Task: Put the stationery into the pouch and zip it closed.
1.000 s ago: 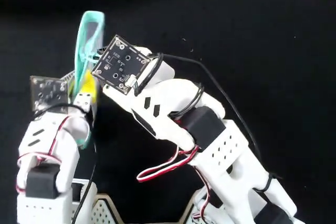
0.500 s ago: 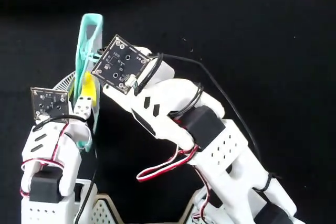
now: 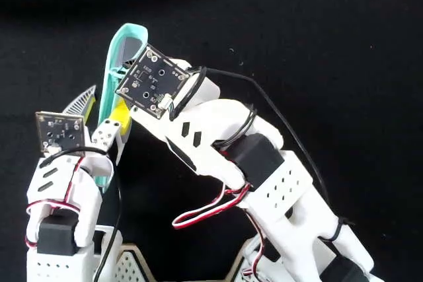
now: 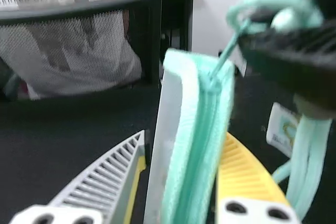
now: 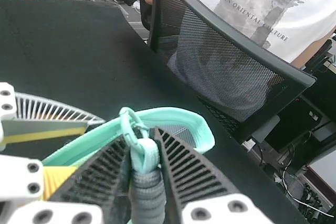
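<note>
A mint-green pouch [image 3: 114,77] stands on its edge at the left of the black table. In the left wrist view its zipped edge [image 4: 195,129] rises between my left gripper's [image 4: 185,139] grey ribbed finger [image 4: 107,174] and yellow finger [image 4: 245,174]. That gripper is open, with a gap on the grey side. My right gripper [image 5: 139,139] is shut on the pouch's mint zipper pull loop [image 5: 131,121], near the pouch's upper end. From above, the right arm's camera board [image 3: 152,81] covers that grip.
Black cloth covers the table [image 3: 317,51], with free room to the right and at the back. A mesh chair [image 5: 220,77] with a person sitting in it stands beyond the table's far edge. The right arm [image 3: 264,176] crosses the table's middle.
My left gripper has opened: its grey finger swung out to the left, away from the pouch. The left arm drew back slightly. The pouch's top leaned a little to the right.
</note>
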